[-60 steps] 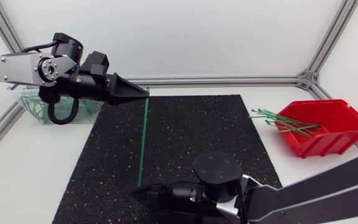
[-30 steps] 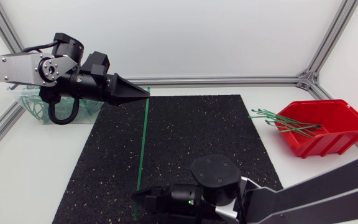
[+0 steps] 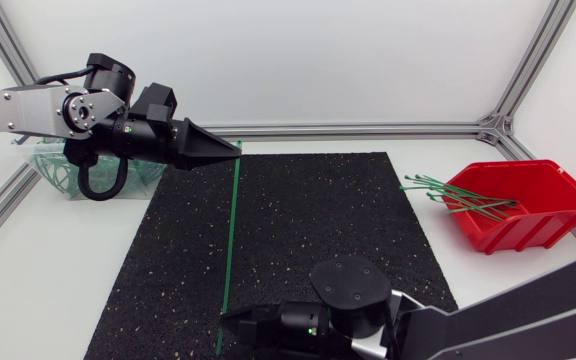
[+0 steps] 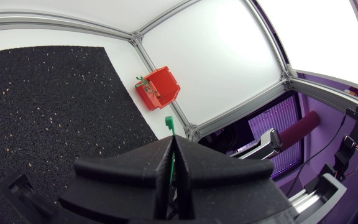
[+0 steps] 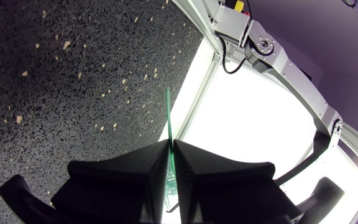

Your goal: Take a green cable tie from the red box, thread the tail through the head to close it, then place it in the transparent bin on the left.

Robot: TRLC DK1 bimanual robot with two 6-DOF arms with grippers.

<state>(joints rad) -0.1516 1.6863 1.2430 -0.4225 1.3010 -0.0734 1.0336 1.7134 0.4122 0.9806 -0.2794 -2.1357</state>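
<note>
Tie (image 3: 230,230) is out of the red box (image 3: 528,215) and stretched straight above the mat (image 3: 318,220), one end clenched in the left fingers (image 3: 208,146), the other in the right fingers (image 3: 253,320). Threading (the main step) and delivery to the bin (image 3: 53,170) remain.

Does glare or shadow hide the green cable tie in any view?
Head view: even light, cable tie plain against the black mat. Left wrist view: white panel blown out, tie's tip shows. Right wrist view: white surface beyond the mat glares, tie shows.
</note>
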